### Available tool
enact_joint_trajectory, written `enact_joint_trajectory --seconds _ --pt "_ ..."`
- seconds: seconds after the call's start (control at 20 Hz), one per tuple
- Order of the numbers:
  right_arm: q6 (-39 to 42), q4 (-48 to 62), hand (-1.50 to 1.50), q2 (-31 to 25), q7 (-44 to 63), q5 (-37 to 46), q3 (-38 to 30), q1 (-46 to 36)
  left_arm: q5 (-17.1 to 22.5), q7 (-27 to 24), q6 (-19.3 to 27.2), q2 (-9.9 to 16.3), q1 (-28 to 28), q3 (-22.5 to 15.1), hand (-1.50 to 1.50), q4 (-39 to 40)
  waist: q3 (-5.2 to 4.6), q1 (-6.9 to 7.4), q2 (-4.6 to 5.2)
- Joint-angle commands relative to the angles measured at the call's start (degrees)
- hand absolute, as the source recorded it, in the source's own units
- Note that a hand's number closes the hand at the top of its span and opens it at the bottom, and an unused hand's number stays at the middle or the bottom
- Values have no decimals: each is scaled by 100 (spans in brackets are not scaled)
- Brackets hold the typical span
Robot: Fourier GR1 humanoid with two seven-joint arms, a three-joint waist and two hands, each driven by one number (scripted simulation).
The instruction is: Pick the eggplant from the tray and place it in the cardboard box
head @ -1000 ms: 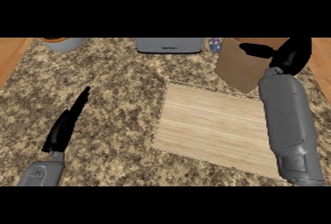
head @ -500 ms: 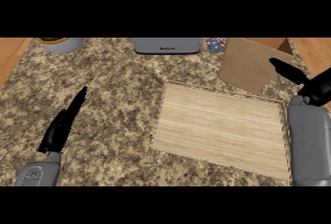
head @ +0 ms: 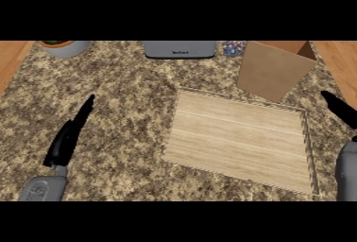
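while the left hand (head: 67, 137) rests at the left with its fingers straight and holding nothing, the wooden tray (head: 241, 142) in the middle shows no eggplant on it, so a grab there could close on nothing. the eggplant shows nowhere, maybe hidden in the cardboard box (head: 273, 70), not by any fingers. at the far right, the right hand (head: 340, 109) points straight, released and holding nothing.
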Motion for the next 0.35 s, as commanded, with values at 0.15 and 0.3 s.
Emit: enact_joint_trajectory --seconds 0.15,0.3 --pt "392 -732 -150 -72 -359 -642 43 1147 -19 -362 -91 103 153 108 0 154 -2 2 -3" --pt "509 -1181 -150 40 -332 -737 142 1649 53 155 -205 99 -19 141 0 -191 -2 -7 -5"
